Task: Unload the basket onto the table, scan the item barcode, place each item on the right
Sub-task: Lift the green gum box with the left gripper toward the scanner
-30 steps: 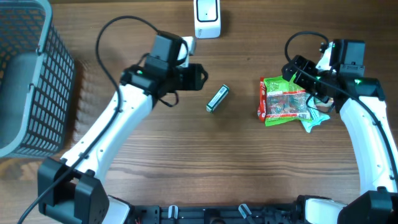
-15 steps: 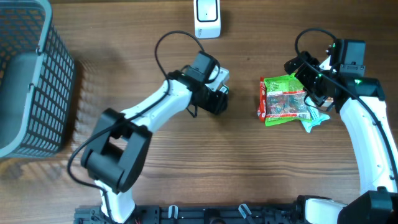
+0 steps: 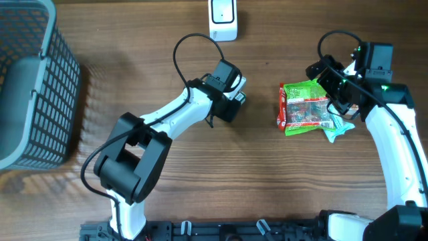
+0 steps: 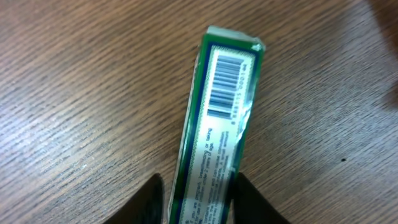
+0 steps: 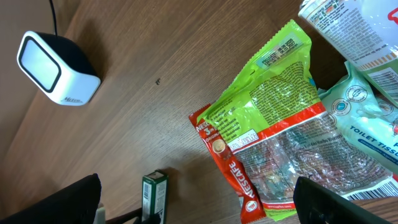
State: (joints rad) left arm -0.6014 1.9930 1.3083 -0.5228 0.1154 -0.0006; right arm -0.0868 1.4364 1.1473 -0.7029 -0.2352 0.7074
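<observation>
The item is a slim green box [image 4: 217, 124] lying on the wooden table, its white label and barcode [image 4: 227, 87] facing up. My left gripper [image 4: 198, 190] has its two dark fingers pressed against the box's long sides, shut on its near end. From overhead the left gripper [image 3: 231, 106] covers most of the box [image 3: 239, 98]. The white scanner [image 3: 223, 19] stands at the table's far edge, apart from the box. My right gripper [image 3: 329, 84] hovers wide open over the snack packs, holding nothing. The right wrist view shows the box [image 5: 153, 196] and the scanner [image 5: 56, 68].
A green and red snack pack [image 3: 306, 107] and a teal tissue pack [image 3: 338, 130] lie under the right arm. A grey wire basket [image 3: 27, 87] stands at the left edge. The left arm's cable loops above the box.
My left arm swung right and came down over the green box. Its fingers have narrowed onto the box's sides. The right arm has barely moved.
</observation>
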